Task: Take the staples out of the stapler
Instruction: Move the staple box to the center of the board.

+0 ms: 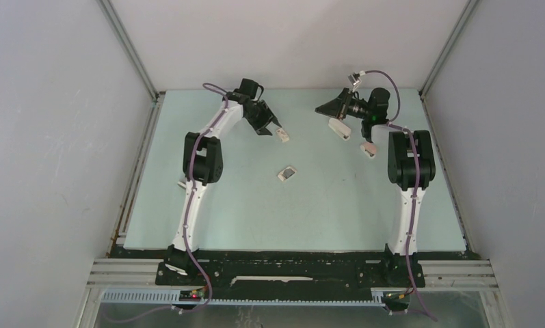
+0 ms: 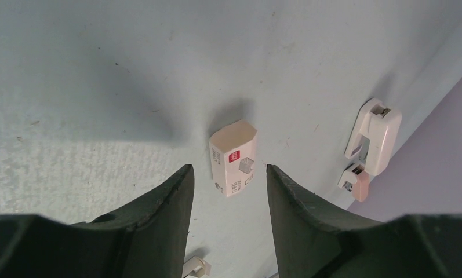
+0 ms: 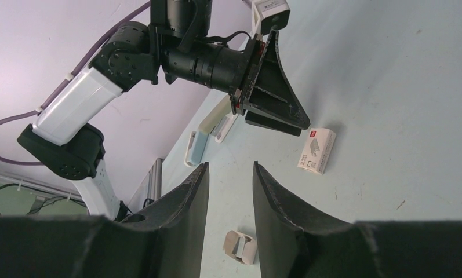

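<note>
Staples too small to pick out in any view. White stapler (image 2: 374, 136) and pink stapler (image 2: 359, 185) just beside each other on the right half of the pale green table (image 1: 310, 219), below the right arm's wrist in the top view and well apart from the left gripper (image 2: 228, 171). Left gripper low over the far middle of the table, moderately wide, dark fingers (image 2: 159, 214) parted with nothing between them. White staple box (image 2: 233, 156), red mark and a printed staple strip on its upper face, flat on the table just past those fingertips, framed by the gap in the left wrist view, not gripped. Right gripper (image 3: 230, 168) high above the table, facing the left arm, jaws at a narrow gap, nothing held. Small open cardboard tray (image 1: 286, 174) near mid-table, between the two arms, nearer the bases than the staple box and apart from it. Cream item (image 3: 214, 120) and pale blue item (image 3: 195, 147), both slim, probably further staplers, close together at the table edge beyond the left gripper in the right wrist view.
</note>
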